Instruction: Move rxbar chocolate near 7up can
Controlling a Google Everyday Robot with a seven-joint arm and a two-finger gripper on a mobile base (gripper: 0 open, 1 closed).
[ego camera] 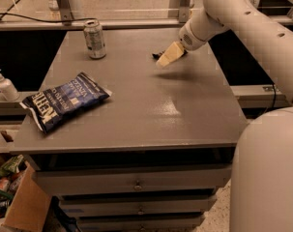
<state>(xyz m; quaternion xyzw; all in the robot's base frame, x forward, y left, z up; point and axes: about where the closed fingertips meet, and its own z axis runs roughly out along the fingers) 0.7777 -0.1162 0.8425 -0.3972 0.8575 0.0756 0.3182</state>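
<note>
Gripper (166, 57), open and empty, beside rxbar chocolate (157, 55), well apart from 7up can (94, 38).

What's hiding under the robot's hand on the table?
A dark end of the rxbar chocolate peeks out beside the gripper, well apart from the 7up can. The gripper covers the rest of the bar.

gripper (166, 57): far right over the table, looks like matt cream plastic to us
arm (242, 18): smooth white plastic shell, soft sheen
7up can (94, 38): metal, dull shine
rxbar chocolate (157, 55): dark wrapper just beside the gripper, we can't tell the finish
chip bag (64, 99): crinkly glossy film, near left
table (136, 115): smooth grey top, satin; we see a glare patch
pump bottle (5, 86): white plastic
box (20, 211): matt brown cardboard
</note>
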